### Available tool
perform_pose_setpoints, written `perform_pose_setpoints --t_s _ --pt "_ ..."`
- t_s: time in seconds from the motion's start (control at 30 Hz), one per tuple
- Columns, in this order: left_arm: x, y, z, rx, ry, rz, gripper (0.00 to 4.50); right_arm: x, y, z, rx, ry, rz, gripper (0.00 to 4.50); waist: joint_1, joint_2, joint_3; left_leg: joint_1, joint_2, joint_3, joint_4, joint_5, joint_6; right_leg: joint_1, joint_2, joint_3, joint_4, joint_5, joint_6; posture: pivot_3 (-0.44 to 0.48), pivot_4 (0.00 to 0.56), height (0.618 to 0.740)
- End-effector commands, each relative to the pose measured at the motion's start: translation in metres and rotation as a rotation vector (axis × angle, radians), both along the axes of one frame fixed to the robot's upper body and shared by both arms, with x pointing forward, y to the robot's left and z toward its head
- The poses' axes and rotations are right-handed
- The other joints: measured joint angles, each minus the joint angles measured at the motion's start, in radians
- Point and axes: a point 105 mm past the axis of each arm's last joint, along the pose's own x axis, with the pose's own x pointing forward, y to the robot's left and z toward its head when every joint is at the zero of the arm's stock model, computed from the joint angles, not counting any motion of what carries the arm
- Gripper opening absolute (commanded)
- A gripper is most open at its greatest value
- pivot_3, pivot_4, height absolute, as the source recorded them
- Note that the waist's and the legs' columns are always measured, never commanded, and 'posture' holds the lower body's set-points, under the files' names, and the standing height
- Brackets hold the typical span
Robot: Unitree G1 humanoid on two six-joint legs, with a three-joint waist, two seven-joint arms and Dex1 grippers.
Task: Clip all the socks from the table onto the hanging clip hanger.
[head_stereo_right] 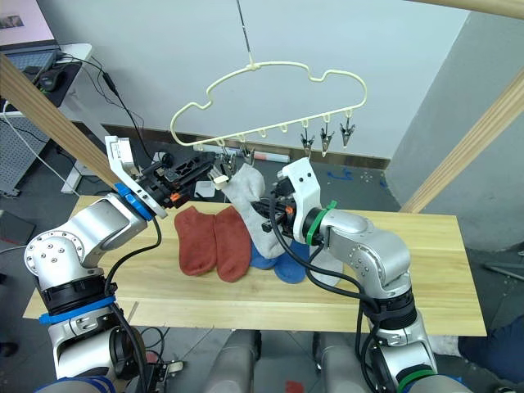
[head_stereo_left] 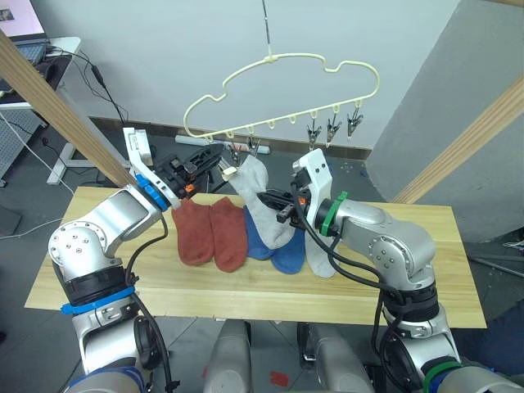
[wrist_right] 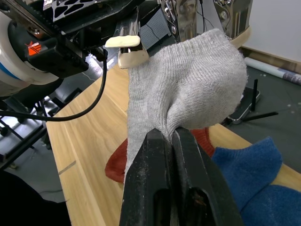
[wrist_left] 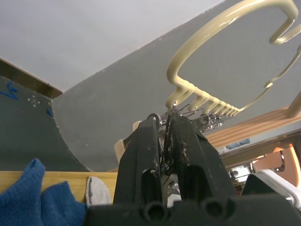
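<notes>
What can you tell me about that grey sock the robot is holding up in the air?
The grey sock is a short ankle sock of soft light-grey knit, lifted off the table and hanging slightly crumpled. The right hand pinches a fold of its fabric between two black fingers. Its top edge reaches up to the metal clips at the low end of the clip hanger, where the left hand is squeezing a clip.

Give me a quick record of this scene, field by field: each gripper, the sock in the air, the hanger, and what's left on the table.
left gripper: shut on a metal clip of the clip hanger
right gripper: shut on the raised grey sock
raised grey sock: held up toward that clip
hanger: hanging, three free clips at its right end
table: two rust-red socks, two blue socks, one grey sock
</notes>
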Motion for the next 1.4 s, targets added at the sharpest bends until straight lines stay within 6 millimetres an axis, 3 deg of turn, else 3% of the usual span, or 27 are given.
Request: perform_pose_setpoints --t_s 0.03,0.33,1.1,1.3,1.4 --pt "-0.001 0.005 -0.003 0.013 0.006 0.009 0.06 -0.013 0.0 0.015 0.034 -0.048 0.05 0.03 0.0 0.0 0.0 0.0 0.0 0.0 0.0 0.0 0.0 0.0 0.0 0.0 0.0 0.0 0.0 0.237 0.318 0.74" --pt "-0.001 0.004 -0.005 0.016 0.006 0.004 0.06 -0.02 0.003 0.015 0.048 -0.019 0.083 0.03 0.0 0.0 0.0 0.0 0.0 0.0 0.0 -0.001 0.001 0.0 0.0 0.0 0.0 0.0 0.0 0.229 0.317 0.74" --pt "-0.005 -0.003 -0.002 0.055 -0.045 0.002 0.06 -0.011 0.02 0.026 0.103 -0.035 0.049 0.03 0.0 0.0 0.0 -0.001 0.0 -0.001 -0.001 -0.001 0.001 -0.001 0.0 -0.001 -0.001 0.0 0.0 0.243 0.318 0.74" --pt "-0.01 -0.001 0.002 0.044 -0.068 0.0 2.02 -0.013 0.023 0.022 0.1 -0.023 0.055 0.0 0.004 0.0 0.0 -0.002 0.0 -0.001 -0.001 -0.001 0.001 -0.001 0.0 -0.001 -0.001 0.0 0.0 0.252 0.318 0.74" --pt "-0.004 0.008 -0.003 0.13 -0.057 0.076 2.95 -0.011 0.025 0.018 0.096 -0.02 0.044 0.0 0.007 0.0 0.0 -0.002 0.0 -0.002 -0.001 -0.001 0.001 -0.002 0.0 -0.002 -0.001 0.0 0.0 0.254 0.317 0.74"
